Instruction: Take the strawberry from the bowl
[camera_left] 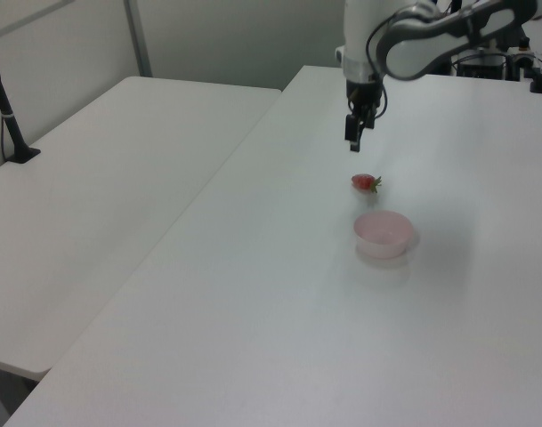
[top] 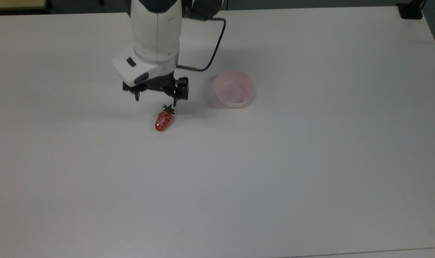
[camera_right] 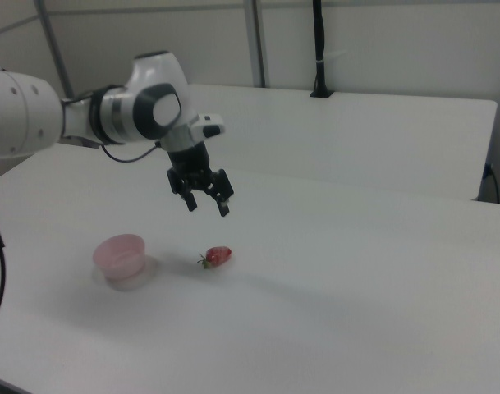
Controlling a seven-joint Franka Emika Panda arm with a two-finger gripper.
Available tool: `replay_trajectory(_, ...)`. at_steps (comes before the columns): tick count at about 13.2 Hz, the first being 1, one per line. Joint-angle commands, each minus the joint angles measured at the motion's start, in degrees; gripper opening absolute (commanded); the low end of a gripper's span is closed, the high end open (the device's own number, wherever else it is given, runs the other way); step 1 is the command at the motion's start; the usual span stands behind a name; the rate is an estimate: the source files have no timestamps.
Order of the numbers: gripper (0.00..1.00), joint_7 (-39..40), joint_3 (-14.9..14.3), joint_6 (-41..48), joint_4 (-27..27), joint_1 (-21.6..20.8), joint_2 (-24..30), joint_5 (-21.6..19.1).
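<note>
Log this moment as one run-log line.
gripper: open, raised above table | strawberry: lying on table, beside bowl, not held | bowl: empty, upright

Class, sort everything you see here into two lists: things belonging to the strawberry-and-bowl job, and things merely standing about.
Belonging to the job:
strawberry, lying on the table
pink bowl, empty
gripper, open, raised above the strawberry

Standing about:
white table
second table
black post

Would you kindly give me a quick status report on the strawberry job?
End effector open, raised above table. Strawberry lying on table, out of bowl. Bowl empty, apart from it. Nothing in the way.
</note>
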State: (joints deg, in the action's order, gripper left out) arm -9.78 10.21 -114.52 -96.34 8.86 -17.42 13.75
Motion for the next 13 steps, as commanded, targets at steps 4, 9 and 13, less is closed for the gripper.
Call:
replay_trajectory(4, 1.00, -2.35, -0.10, 15.37, 2.83, -0.95, 10.37, -5.30)
replay_trajectory(9, 1.00, -2.27, -7.64, 19.69, 1.07, -7.52, 17.94, -8.47)
replay_trajectory(13, 1.00, -0.69, -9.60, 15.83, 1.24, -8.60, 18.39, -7.86)
